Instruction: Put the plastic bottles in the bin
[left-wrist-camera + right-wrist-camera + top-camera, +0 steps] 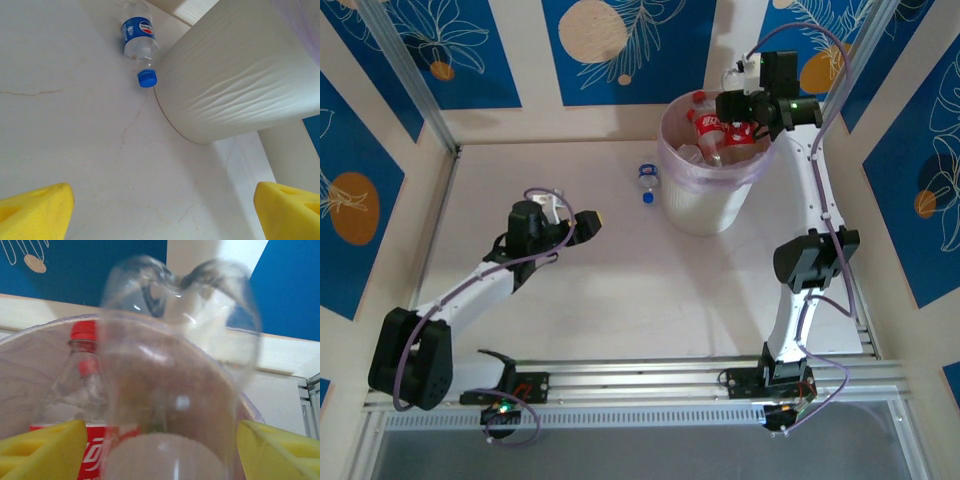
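Yellow-padded and spread wide with nothing between its fingers, the left hand (165,210) hovered over the bare worktop (620,290). Far and right of it lay the blue-labelled bottle (138,37), long axis running near to far, blue cap toward the hand, just beside the left wall of the bin (235,90). That arm looked the nearer one for it. Farther on, over the bin, the right hand (738,108) had its pads either side of a clear bottle (175,365), blurred, and was opening to let it go. Red-labelled bottles (708,125) lay inside, partly hidden.
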Robot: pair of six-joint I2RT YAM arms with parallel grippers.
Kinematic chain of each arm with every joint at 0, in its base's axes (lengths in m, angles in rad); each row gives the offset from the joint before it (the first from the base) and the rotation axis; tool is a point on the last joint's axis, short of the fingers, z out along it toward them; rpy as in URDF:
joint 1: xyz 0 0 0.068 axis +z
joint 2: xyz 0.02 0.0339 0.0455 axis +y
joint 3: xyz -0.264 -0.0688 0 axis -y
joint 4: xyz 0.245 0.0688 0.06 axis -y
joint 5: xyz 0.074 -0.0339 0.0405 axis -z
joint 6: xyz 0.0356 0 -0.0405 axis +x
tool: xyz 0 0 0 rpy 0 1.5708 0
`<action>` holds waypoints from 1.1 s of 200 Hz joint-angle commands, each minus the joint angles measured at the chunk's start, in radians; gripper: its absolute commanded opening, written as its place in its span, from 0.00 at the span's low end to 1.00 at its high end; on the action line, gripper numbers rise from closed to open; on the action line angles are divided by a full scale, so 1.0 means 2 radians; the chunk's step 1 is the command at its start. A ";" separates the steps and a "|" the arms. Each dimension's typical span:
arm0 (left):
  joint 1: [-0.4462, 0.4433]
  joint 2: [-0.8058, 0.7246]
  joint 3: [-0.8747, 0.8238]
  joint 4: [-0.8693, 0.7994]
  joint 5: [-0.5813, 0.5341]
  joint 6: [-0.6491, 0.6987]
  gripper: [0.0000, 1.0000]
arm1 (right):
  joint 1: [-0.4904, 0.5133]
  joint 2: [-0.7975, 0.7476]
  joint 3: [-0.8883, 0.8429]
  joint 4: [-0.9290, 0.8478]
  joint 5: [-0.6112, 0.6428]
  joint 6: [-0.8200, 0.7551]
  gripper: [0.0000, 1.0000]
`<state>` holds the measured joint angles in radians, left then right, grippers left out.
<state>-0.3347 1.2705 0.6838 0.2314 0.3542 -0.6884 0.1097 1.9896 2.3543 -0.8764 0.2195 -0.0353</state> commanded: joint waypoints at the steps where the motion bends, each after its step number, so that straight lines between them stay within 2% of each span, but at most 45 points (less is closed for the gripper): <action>1: 0.003 0.010 0.020 0.024 0.005 -0.011 0.92 | -0.003 -0.001 0.053 -0.039 -0.022 0.003 0.80; 42: 0.004 0.020 0.021 0.036 0.011 -0.016 0.92 | -0.007 -0.003 0.093 -0.047 -0.022 0.005 0.80; 95: 0.004 0.033 0.028 0.040 0.018 -0.019 0.92 | -0.016 0.027 0.082 -0.042 -0.050 0.027 0.61; 131: 0.003 0.045 0.030 0.055 0.023 -0.027 0.92 | -0.016 0.044 0.064 -0.028 -0.096 0.045 0.55; 183: -0.003 0.085 0.055 0.060 0.021 -0.033 0.92 | -0.013 0.026 -0.022 0.012 -0.176 0.074 0.56; 220: -0.009 0.132 0.113 0.009 -0.027 -0.037 0.92 | -0.009 0.000 -0.063 0.030 -0.203 0.077 0.56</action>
<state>-0.3408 1.4853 0.8211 0.3019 0.3653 -0.7517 0.0715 2.0293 2.2898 -0.7769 -0.0772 0.0849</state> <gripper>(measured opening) 0.919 0.558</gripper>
